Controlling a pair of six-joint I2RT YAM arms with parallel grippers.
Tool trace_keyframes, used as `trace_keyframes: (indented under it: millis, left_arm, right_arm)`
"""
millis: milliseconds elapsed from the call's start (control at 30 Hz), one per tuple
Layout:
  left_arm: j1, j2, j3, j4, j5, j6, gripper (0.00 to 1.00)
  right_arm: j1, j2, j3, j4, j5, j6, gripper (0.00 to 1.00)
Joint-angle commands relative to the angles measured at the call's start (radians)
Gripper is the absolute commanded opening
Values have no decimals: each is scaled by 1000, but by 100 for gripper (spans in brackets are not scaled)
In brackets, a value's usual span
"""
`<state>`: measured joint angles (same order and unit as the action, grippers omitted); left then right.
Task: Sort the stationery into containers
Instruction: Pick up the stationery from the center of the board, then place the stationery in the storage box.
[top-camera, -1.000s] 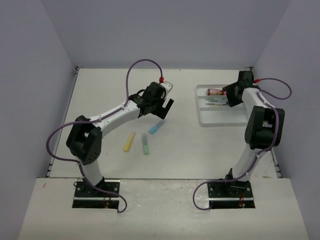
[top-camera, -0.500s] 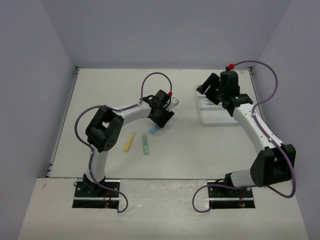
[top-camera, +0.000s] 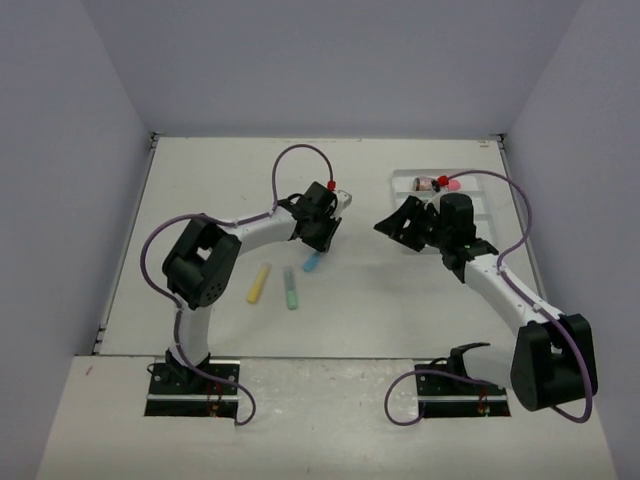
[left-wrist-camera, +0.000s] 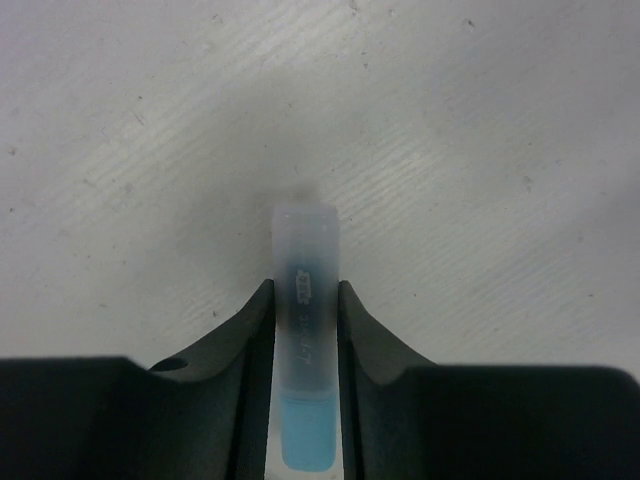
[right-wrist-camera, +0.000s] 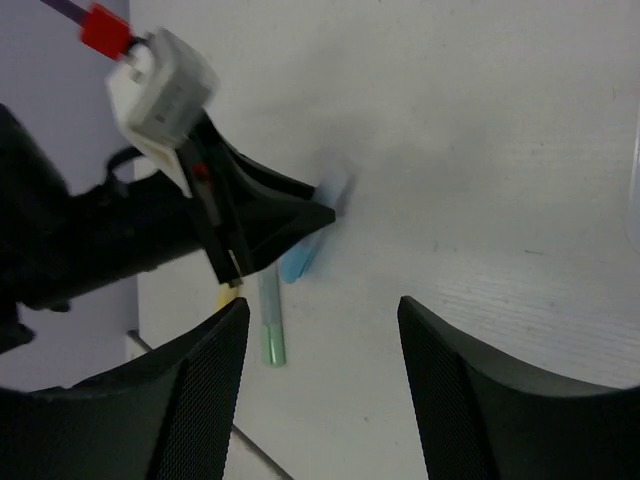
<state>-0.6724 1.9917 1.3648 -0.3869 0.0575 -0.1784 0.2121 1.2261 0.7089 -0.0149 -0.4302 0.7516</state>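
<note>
The light-blue marker (left-wrist-camera: 305, 340) lies on the table with my left gripper (left-wrist-camera: 305, 300) shut on it, a finger pressing each side. From above, the left gripper (top-camera: 322, 236) sits over the marker's far end, and the marker's blue end (top-camera: 311, 263) pokes out below it. A yellow marker (top-camera: 259, 283) and a green marker (top-camera: 290, 290) lie just to the left. My right gripper (top-camera: 396, 222) hangs open and empty between the markers and the white tray (top-camera: 480, 205), which holds a pink tube (top-camera: 427, 184). The right arm hides most of the tray.
The right wrist view looks toward the left gripper (right-wrist-camera: 285, 215), with the green marker (right-wrist-camera: 272, 325) and the blue end of the light-blue marker (right-wrist-camera: 298, 264) beyond my open right gripper (right-wrist-camera: 322, 302). Grey walls enclose the table on three sides.
The left gripper came down over the light-blue marker and closed on it. The right arm swung away from the tray toward the table's middle, with its jaws still open.
</note>
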Motion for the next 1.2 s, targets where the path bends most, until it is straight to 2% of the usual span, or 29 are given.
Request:
trace_keyframes:
  millis: [0,167,333,533,600,633,667,700,733,767,800,933,1000,1100,1167]
  left_arm:
    - [11,-149,4,149,41,-325,0]
    - [7,-210,-55,281,101,-529,0]
    - [-12,-264,-106,356,134,-588,0]
    - [-36,-294,-135,425,202,-625,0]
    - [-49,-308,-140,431,189,-622,0]
    - [-51,-311,-141,431,184,-618,0]
    - [-52,-313,-139,431,183,-611,8]
    - [-52,-313,-136,431,183,-602,19]
    - [-52,-312,-129,401,161,-576,43]
    - [-52,-314,-103,364,110,-555,82]
    - [-50,-316,-72,303,65,-531,100]
    - [-25,-366,-30,137,-117,-480,100]
    - [1,-442,-37,53,-254,-482,100]
    - [8,-493,-46,-31,-389,-493,100]
    - [10,-512,-82,-76,-414,-510,100]
  right_arm:
    - [135,17,-13,193,-107,-51,64]
    - [276,79,73,113,38,-77,63]
    - [298,156,160,-7,170,-41,59]
    - [297,208,216,-56,215,-29,49]
    - [297,222,230,-68,235,-29,37]
    - [297,225,234,-69,239,-29,16]
    - [297,221,228,-68,253,-21,6]
    - [297,216,220,-67,269,-10,0]
    - [292,202,198,-54,278,11,0]
    - [283,196,186,-49,295,25,0]
    - [257,194,169,-49,306,54,0]
    - [90,193,80,-63,311,205,0]
    - [-20,183,31,-101,378,302,0]
    - [-64,162,44,-194,473,386,0]
    - [-67,159,74,-236,542,436,0]
